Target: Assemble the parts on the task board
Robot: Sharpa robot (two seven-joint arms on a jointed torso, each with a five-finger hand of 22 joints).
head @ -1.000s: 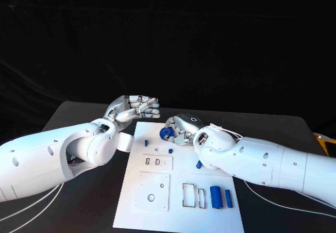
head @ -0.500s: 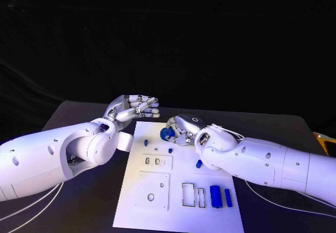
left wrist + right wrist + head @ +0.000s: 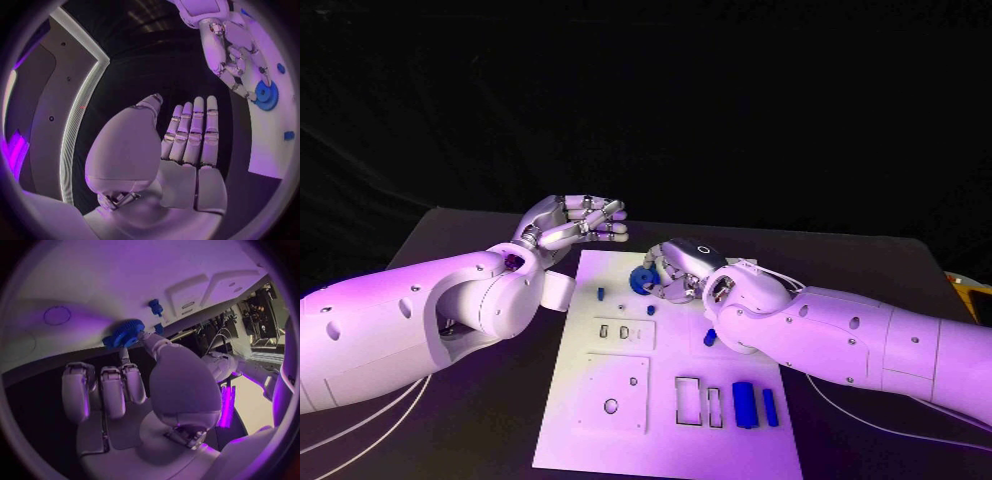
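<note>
The white task board (image 3: 589,400) lies in the middle of the black table. My right hand (image 3: 681,268) is at the board's far edge and pinches a round blue gear-like part (image 3: 643,279) between thumb and a finger; the same part (image 3: 125,333) sits at the thumb tip (image 3: 145,337) in the right wrist view, and also shows in the left wrist view as the blue gear part (image 3: 267,95). My left hand (image 3: 574,222) hovers over the board's far left corner, and in the left wrist view that hand (image 3: 187,145) is flat and holds nothing.
Two small blue pegs (image 3: 602,294) (image 3: 651,311) stand on the board's far half, and a blue piece (image 3: 710,338) lies by my right forearm. Two blue cylinders (image 3: 744,405) (image 3: 770,407) lie near the rectangular slots (image 3: 689,402). A yellow object (image 3: 966,290) sits at the table's right edge.
My right hand has kept the blue gear part at the board's far edge. The left hand has stayed where it was.
</note>
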